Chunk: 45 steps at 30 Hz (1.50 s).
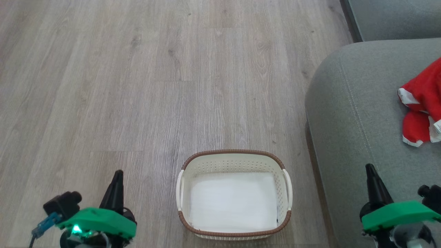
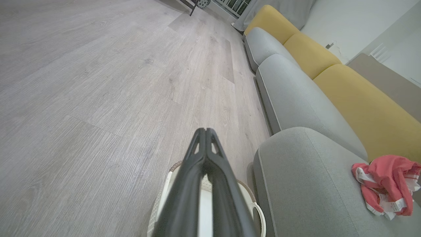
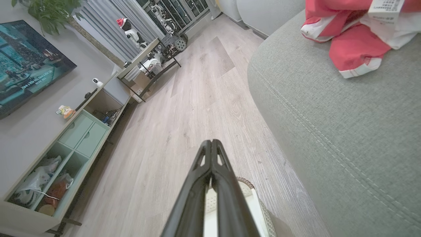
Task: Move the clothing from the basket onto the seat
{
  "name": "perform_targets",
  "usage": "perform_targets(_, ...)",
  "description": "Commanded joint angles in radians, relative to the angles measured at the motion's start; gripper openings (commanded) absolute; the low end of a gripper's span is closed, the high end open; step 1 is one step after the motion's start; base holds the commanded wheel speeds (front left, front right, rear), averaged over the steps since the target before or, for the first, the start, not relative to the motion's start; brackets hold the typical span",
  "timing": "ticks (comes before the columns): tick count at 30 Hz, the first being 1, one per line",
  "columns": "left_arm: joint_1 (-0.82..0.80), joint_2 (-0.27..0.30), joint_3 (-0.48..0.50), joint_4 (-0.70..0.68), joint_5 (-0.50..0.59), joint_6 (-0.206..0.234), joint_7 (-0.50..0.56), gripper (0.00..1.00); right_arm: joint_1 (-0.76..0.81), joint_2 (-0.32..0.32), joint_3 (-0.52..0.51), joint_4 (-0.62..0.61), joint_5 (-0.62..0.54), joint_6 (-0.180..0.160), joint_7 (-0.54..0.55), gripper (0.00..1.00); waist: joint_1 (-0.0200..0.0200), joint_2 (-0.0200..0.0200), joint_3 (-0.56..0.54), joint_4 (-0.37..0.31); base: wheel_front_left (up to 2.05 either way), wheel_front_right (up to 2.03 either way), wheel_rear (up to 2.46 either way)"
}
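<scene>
Left end effector (image 1: 118, 174): two long matt-black fingers (image 2: 189, 191) tapering to a point, each pierced near the tip by narrow triangular cut-outs, set in a bright green moulded housing (image 1: 100, 220) with a glowing green indicator light (image 1: 76, 228). A black camera block (image 1: 63, 203) and a blue cable connector (image 1: 46, 223) sit beside it. Right end effector (image 1: 371, 170): identical black fingers, a matching green right housing (image 1: 396, 212), a black side block (image 1: 429, 193) and a pale grey rounded casing (image 1: 410, 237) beneath.
</scene>
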Motion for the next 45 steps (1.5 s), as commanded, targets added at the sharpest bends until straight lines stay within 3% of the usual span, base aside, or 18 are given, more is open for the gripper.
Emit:
perform_targets(1,-0.06,0.001,0.025,-0.034,-0.019,-0.006,0.004,0.0,-0.051,-0.002,-0.001,-0.029,0.019,0.0,0.006,0.0,0.0,0.0,0.0,0.0,0.0,0.0,0.0)
perform_targets(45,-0.087,-0.033,0.153,-0.036,-0.478,-0.049,0.131,0.0,-0.107,0.032,-0.035,-0.005,0.447,0.0,0.115,0.0,0.0,0.0,-0.007,-0.017,0.0,0.0,0.0)
